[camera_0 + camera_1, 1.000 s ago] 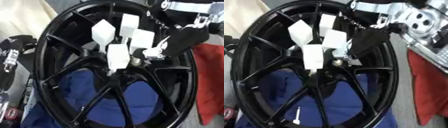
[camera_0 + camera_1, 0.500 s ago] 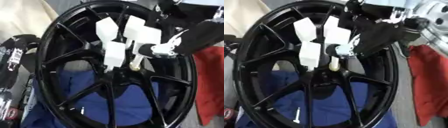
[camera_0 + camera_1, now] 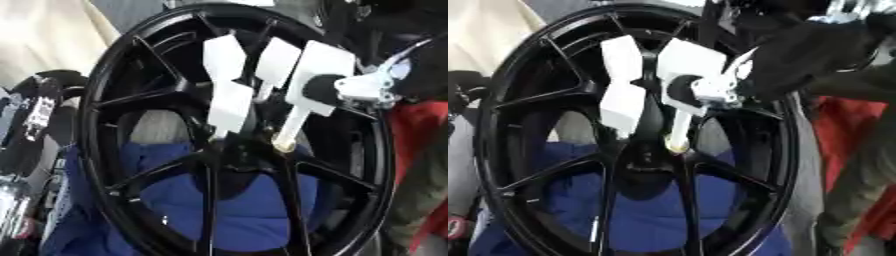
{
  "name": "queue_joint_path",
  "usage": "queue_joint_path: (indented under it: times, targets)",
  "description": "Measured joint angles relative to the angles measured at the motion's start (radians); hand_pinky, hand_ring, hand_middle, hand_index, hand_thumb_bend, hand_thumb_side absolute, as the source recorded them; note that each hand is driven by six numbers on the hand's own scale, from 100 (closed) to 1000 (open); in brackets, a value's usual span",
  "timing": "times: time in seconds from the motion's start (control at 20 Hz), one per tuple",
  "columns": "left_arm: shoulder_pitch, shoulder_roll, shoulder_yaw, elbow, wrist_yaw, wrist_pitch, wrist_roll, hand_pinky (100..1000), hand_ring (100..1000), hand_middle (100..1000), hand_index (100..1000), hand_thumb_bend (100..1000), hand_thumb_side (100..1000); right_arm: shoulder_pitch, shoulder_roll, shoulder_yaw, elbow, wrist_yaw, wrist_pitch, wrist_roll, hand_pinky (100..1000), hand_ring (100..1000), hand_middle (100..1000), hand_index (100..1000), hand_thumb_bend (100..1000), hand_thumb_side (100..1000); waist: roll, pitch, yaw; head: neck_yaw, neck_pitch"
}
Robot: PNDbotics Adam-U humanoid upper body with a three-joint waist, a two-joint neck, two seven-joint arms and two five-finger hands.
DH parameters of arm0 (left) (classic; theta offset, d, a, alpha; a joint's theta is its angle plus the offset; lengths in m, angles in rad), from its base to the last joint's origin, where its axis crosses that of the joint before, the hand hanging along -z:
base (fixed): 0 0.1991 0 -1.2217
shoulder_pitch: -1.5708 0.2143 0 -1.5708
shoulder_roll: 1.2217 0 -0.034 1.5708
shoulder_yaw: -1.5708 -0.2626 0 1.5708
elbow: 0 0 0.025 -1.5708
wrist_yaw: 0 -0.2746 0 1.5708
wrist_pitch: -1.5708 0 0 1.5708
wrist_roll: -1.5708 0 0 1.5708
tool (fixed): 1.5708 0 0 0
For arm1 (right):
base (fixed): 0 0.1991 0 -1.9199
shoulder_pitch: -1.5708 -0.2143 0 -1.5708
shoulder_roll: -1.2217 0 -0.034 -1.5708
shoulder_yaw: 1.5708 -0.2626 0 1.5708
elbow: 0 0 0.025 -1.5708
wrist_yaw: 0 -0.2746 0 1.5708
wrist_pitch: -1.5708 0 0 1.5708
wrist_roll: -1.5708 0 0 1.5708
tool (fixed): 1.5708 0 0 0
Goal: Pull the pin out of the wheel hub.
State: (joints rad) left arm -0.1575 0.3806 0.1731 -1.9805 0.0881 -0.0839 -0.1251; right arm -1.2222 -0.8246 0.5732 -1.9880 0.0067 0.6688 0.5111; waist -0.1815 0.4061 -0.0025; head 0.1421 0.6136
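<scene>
Right hand (image 3: 710,92) in from the upper right of the wheel (image 3: 114,100), fingertips pinched on the flat white head of a pin (image 3: 293,122); shaft slanting down and left from that grip, pale tip at the hub (image 3: 241,155), seemingly at the hole's mouth; three more white-tagged pins just left, above the hub; blue cloth (image 3: 245,215) behind the lower spokes; left hand (image 3: 31,117) off the wheel's left edge, fingers unclear; likely pull up and right along the shaft.

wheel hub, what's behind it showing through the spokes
Through the lower spokes of the black wheel hub a blue cloth shows. The upper openings show pale background. The spokes and the white pins cover the rest.
</scene>
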Motion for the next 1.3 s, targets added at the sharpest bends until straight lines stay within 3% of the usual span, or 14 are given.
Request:
queue_joint_path:
  times: [0.35,0.6,0.65,0.7,0.9,1.1,1.15,1.2,1.3]
  targets:
    - [0.003,0.0,0.004,0.0,0.0,0.001,-0.001,835,812,644,751,100,718,0.058,-0.045,-0.065,0.0,0.03,-0.027,-0.016,597,460,100,156,446,379,-0.002,-0.002,-0.008,0.009,0.0]
    - [0.006,0.0,0.012,0.0,0.0,0.002,0.001,835,813,645,751,100,718,0.183,-0.115,-0.153,-0.001,0.071,-0.053,-0.044,597,458,100,154,440,302,-0.003,-0.002,-0.021,0.016,0.0]
    - [0.007,0.0,0.014,0.0,0.0,0.002,0.001,835,813,645,751,100,719,0.217,-0.131,-0.178,-0.001,0.08,-0.055,-0.057,595,458,100,154,226,239,-0.003,-0.002,-0.023,0.017,0.0]
    - [0.007,0.0,0.016,0.001,0.0,0.003,0.001,835,813,645,751,100,719,0.254,-0.146,-0.206,0.0,0.088,-0.053,-0.074,590,456,100,153,436,263,-0.002,-0.002,-0.026,0.019,0.0]
    - [0.01,0.0,0.023,0.002,-0.001,0.005,0.004,835,814,646,751,100,717,0.388,-0.193,-0.317,0.014,0.115,-0.047,-0.151,588,453,100,152,429,203,0.004,-0.002,-0.039,0.024,0.0]
    - [0.016,0.0,0.027,0.002,-0.002,0.004,0.005,835,820,646,751,100,718,0.497,-0.221,-0.411,0.092,0.133,-0.046,-0.216,593,453,100,154,424,159,0.01,-0.002,-0.057,0.033,0.0]
    - [0.016,-0.001,0.028,0.002,-0.002,0.005,0.005,835,820,646,751,100,720,0.525,-0.223,-0.434,0.123,0.14,-0.046,-0.23,588,451,100,154,166,100,0.012,-0.002,-0.062,0.036,0.0]
    - [0.017,-0.001,0.028,0.002,-0.004,0.005,0.005,835,820,646,751,100,718,0.55,-0.224,-0.458,0.158,0.148,-0.046,-0.244,590,453,100,155,421,130,0.014,-0.002,-0.066,0.039,0.001]
    - [0.018,-0.001,0.028,0.002,-0.006,0.005,0.007,836,821,647,752,100,716,0.589,-0.225,-0.507,0.242,0.172,-0.046,-0.271,602,464,100,163,419,109,0.021,-0.002,-0.072,0.043,0.001]
